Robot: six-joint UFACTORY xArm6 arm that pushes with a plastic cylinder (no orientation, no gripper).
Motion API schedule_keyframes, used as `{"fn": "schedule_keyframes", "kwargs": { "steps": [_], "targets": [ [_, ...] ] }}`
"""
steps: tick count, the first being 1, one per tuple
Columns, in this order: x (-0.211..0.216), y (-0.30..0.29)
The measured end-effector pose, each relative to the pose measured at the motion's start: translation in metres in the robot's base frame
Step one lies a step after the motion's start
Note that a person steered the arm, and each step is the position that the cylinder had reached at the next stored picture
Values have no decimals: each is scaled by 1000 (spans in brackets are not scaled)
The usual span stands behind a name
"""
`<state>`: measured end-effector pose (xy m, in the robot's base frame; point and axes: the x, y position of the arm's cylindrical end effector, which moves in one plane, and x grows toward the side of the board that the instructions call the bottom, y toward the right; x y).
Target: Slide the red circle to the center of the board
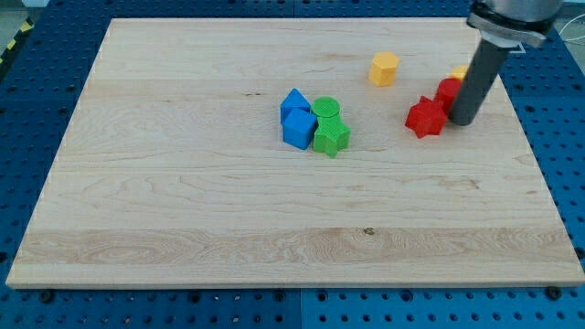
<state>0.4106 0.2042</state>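
Observation:
The red circle (448, 90) sits near the view's upper right, partly hidden behind my rod. My tip (460, 121) rests on the board just to its lower right, touching or nearly touching it. A red star-shaped block (426, 117) lies right next to the tip on its left. A yellow block (458, 72) peeks out behind the rod, mostly hidden.
A yellow hexagon block (384, 68) lies above the red star. Near the board's middle sits a tight cluster: two blue blocks (293, 101) (298, 129), a green circle (325, 109) and a green star (331, 137). The wooden board (183, 219) lies on a blue perforated table.

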Motion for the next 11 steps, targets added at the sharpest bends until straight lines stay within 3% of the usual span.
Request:
{"fn": "schedule_keyframes", "kwargs": {
  "steps": [2,3,5,6,8,11],
  "targets": [
    [0,-40],
    [-8,-4],
    [-34,126],
    [-50,133],
    [-47,80],
    [-42,-55]
  ]
}}
